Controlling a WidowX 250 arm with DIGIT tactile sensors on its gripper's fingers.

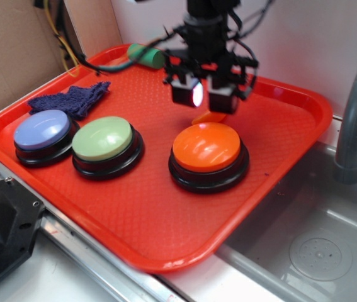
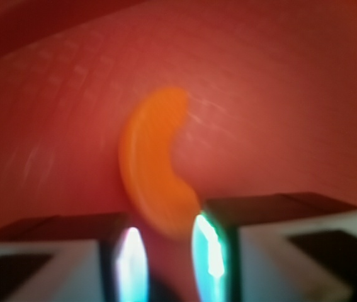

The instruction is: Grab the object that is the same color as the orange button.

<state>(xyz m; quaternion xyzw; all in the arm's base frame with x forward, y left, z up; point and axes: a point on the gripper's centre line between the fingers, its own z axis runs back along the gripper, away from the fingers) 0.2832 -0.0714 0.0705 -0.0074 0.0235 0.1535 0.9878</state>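
The small curved orange object [image 2: 153,163] lies on the red tray; in the exterior view only a bit of the object [image 1: 207,117] shows, just behind the orange button [image 1: 206,146]. My gripper [image 1: 204,95] hangs right above it, jaws pointing down. In the wrist view the gripper [image 2: 169,258] is open, with the object's lower end reaching into the gap between the fingertips [image 2: 209,251], closer to the right one. The view is blurred and no clamping shows.
The red tray [image 1: 165,239] also holds a pale green button [image 1: 102,138], a lavender-blue button [image 1: 41,130], a purple cloth [image 1: 71,97] and a green cylinder [image 1: 145,55] at the back. A sink [image 1: 317,251] and grey faucet [image 1: 354,113] are on the right.
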